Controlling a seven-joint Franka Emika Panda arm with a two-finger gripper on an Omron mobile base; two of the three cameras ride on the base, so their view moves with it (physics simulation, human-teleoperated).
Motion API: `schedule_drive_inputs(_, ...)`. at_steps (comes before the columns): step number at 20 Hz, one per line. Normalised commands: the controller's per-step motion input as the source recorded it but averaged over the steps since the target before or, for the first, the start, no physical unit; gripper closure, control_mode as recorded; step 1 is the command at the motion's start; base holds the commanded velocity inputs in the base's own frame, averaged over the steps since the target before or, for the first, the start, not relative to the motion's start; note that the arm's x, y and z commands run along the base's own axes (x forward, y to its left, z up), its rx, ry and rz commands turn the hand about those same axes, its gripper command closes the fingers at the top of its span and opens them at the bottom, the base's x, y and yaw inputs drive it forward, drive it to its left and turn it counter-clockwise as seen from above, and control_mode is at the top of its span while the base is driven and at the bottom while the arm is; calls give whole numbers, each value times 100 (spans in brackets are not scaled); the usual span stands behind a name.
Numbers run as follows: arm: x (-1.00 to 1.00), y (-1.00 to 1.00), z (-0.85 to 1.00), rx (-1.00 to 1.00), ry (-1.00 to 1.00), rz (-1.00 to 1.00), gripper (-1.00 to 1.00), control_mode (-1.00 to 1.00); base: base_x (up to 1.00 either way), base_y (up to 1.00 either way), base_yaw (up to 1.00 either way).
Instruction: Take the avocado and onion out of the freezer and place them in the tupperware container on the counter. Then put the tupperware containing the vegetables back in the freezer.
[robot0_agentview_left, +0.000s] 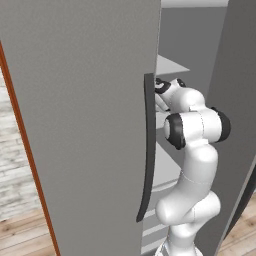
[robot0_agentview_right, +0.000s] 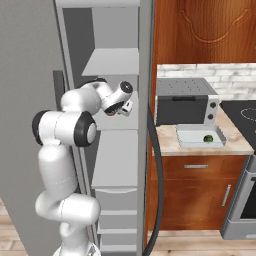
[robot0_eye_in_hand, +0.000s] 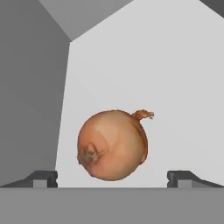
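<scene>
The orange-brown onion (robot0_eye_in_hand: 113, 145) rests on a pale freezer shelf (robot0_eye_in_hand: 175, 100), right in front of the hand. My gripper (robot0_eye_in_hand: 113, 178) is open, its fingertips (robot0_eye_in_hand: 43, 178) standing wide to either side of the onion without touching it. In the right base view the gripper (robot0_agentview_right: 118, 107) reaches into the open grey freezer (robot0_agentview_right: 115, 160) at mid-shelf height. The dark green avocado (robot0_agentview_right: 208, 138) lies in the pale tupperware container (robot0_agentview_right: 186, 142) on the beige counter (robot0_agentview_right: 165, 144).
The freezer door (robot0_agentview_left: 80, 125) with its dark curved handle (robot0_agentview_left: 148, 150) stands open at the arm's left. A grey toaster oven (robot0_agentview_right: 185, 102) sits behind the container. A black stovetop (robot0_agentview_right: 244, 114) lies to the right of the counter.
</scene>
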Motion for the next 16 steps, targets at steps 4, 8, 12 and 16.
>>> schedule_drive_inputs(4,18,4,-11,0,0,0,-100,-100,0,0,0)
schedule_drive_inputs(8,15,3,-13,0,0,0,-100,-100,0,0,0)
schedule_drive_inputs(12,19,6,-14,0,0,0,-100,-100,0,0,0)
schedule_drive_inputs(16,21,4,-13,0,0,0,-100,-100,0,0,0)
